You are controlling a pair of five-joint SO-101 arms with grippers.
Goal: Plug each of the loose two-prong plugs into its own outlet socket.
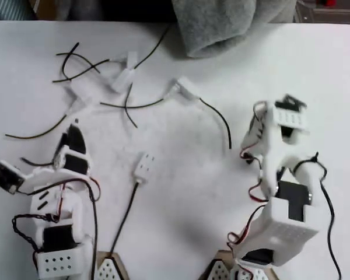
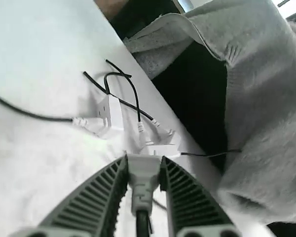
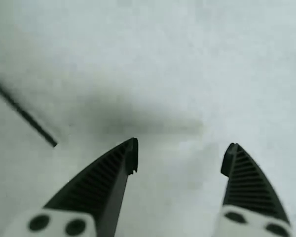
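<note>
From above, the left gripper (image 1: 74,135) sat just short of the tangle of white outlet sockets (image 1: 76,104), nearer them than the right arm (image 1: 283,175); another loose socket (image 1: 144,165) lay on the counter (image 1: 181,192) between the arms. At the left wrist, the jaws were clenched on a white two-prong plug (image 2: 140,190), its length in line with them, the nearest socket (image 2: 107,111) ahead, not yet touching. At the right wrist, the right gripper (image 3: 180,153) hung with jaws spread wide, empty, over the counter beside a black cord end (image 3: 24,116).

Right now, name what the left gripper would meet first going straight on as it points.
Probably the small white connectors lying just ahead of the left gripper, which is shut on a white plug; depth is unclear.
</note>
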